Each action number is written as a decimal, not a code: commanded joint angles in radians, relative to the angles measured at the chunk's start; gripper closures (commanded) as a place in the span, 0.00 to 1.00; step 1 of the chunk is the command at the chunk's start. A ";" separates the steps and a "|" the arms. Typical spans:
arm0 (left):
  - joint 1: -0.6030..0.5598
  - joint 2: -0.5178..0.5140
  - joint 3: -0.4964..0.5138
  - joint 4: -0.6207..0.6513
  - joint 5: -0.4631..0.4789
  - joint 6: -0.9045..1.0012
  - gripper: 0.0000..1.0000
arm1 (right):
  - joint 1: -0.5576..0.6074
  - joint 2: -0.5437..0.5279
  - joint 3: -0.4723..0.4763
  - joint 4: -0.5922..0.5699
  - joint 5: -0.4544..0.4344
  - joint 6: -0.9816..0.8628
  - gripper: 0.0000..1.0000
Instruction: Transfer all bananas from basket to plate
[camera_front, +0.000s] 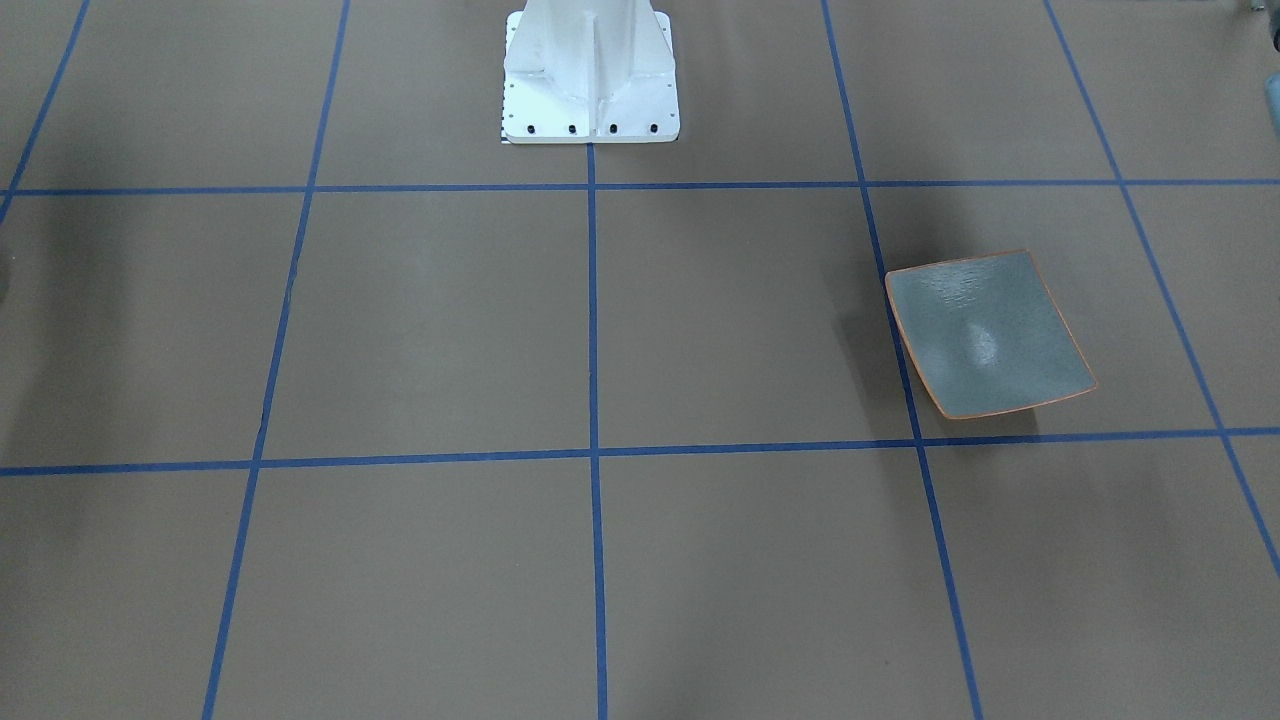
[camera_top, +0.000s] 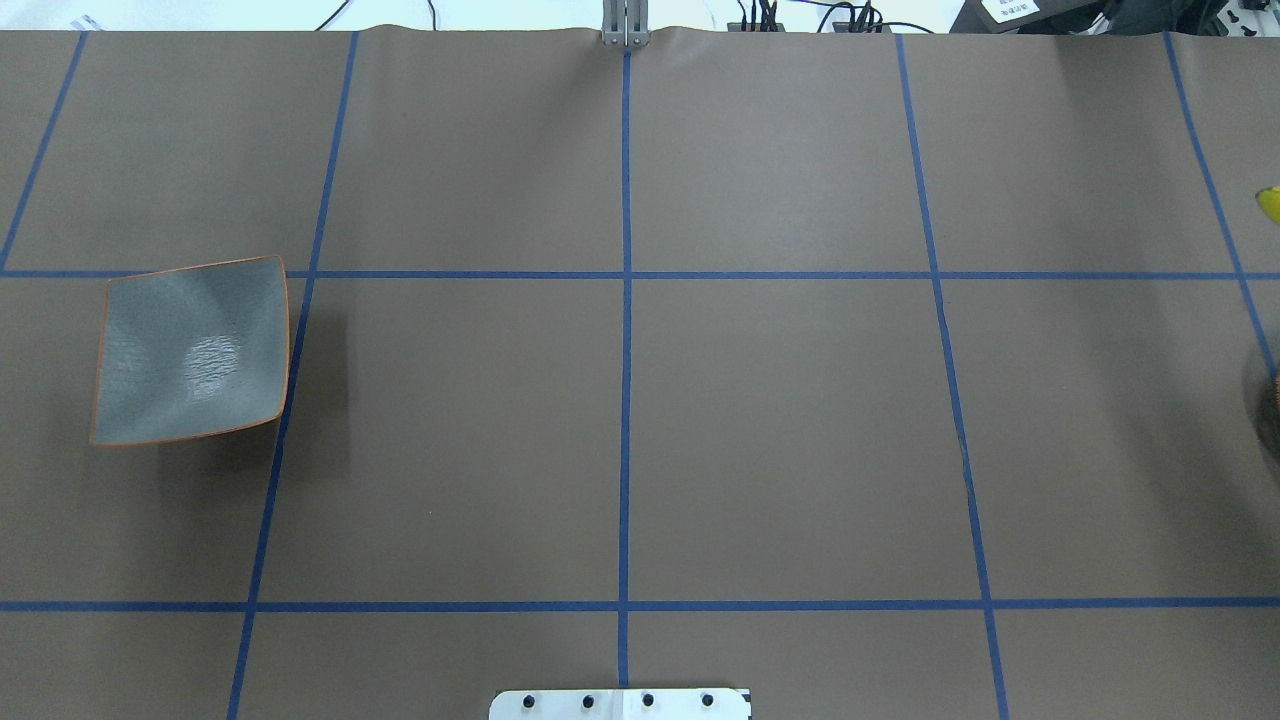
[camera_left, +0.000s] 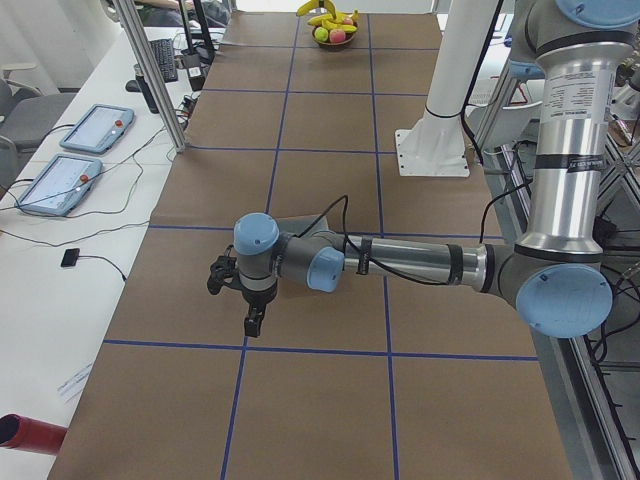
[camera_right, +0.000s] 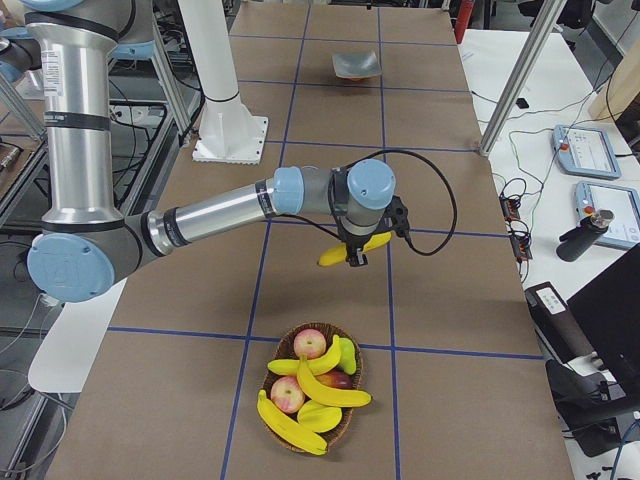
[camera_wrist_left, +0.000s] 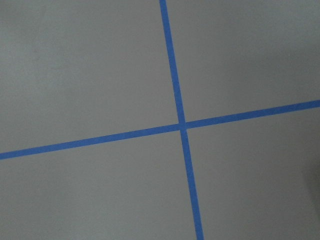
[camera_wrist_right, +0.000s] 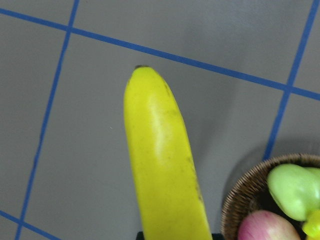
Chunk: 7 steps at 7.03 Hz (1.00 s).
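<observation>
My right gripper (camera_right: 354, 256) is shut on a yellow banana (camera_wrist_right: 165, 165) and holds it in the air above the table, just beyond the basket (camera_right: 352, 425). The banana's tip (camera_top: 1270, 205) pokes in at the overhead view's right edge. More bananas (camera_right: 335, 393) lie in the wicker basket with other fruit. The grey-blue plate (camera_top: 190, 350) with its orange rim sits bare at the table's far other end. My left gripper (camera_left: 251, 325) hangs over the table close to the plate; I cannot tell whether it is open or shut.
Red apples (camera_right: 310, 343) and a green fruit (camera_wrist_right: 295, 190) share the basket with the bananas. The white post stands at the middle of the table's edge. Blue tape lines grid the brown surface. Tablets and cables lie on the side desk (camera_left: 80, 160).
</observation>
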 joint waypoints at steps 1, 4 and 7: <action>0.067 -0.089 -0.005 -0.030 -0.009 -0.194 0.00 | -0.139 0.141 0.000 0.006 0.058 0.240 1.00; 0.104 -0.214 -0.017 -0.157 -0.114 -0.557 0.00 | -0.381 0.308 0.005 0.196 0.054 0.746 1.00; 0.216 -0.339 -0.036 -0.407 -0.167 -1.044 0.00 | -0.528 0.379 -0.018 0.462 0.049 1.066 1.00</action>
